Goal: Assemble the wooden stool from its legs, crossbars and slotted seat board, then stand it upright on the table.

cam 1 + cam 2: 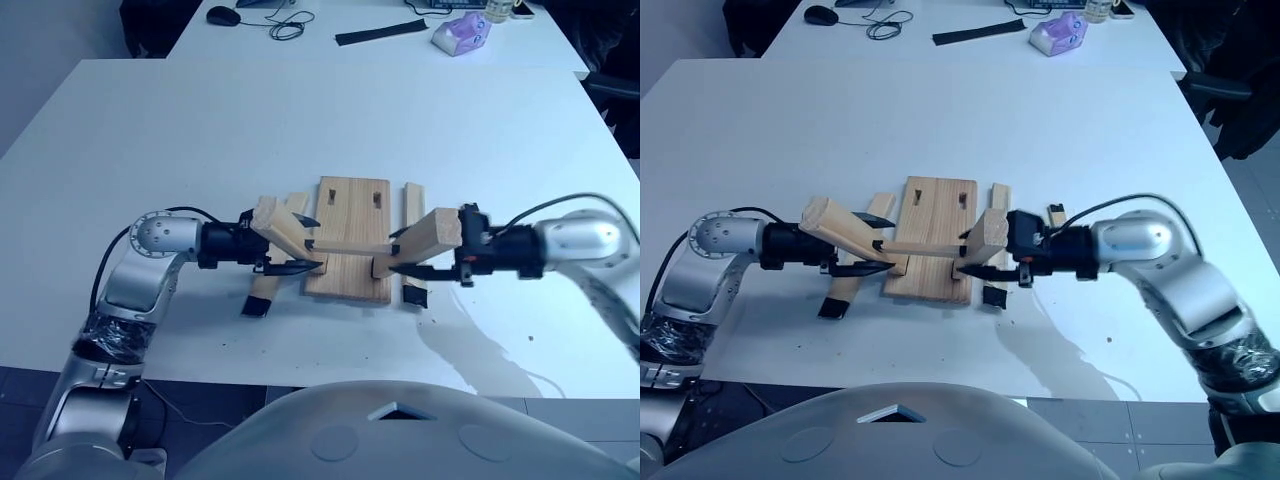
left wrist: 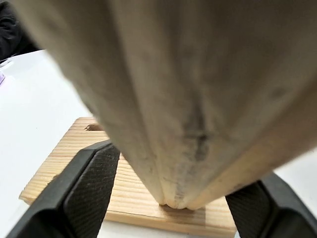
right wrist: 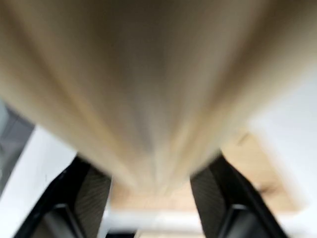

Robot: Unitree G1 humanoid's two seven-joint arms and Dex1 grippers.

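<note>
Over the table (image 1: 200, 130), I have the left gripper (image 1: 300, 243) clamped on the left leg (image 1: 278, 225) and the right gripper (image 1: 398, 252) clamped on the right leg (image 1: 432, 233). The legs sit in the two near slots of the seat board (image 1: 352, 205), which lies flat, slots up. Both legs tilt outward, and a crossbar (image 1: 350, 246) spans the gap between them, which I judge is to join them into one frame above the slots. I cannot tell whether its ends are fully seated. A spare leg (image 1: 413, 205) lies along the board's 3 o'clock edge and a further leg (image 1: 262, 295) at 8 o'clock, both within reach.
</note>
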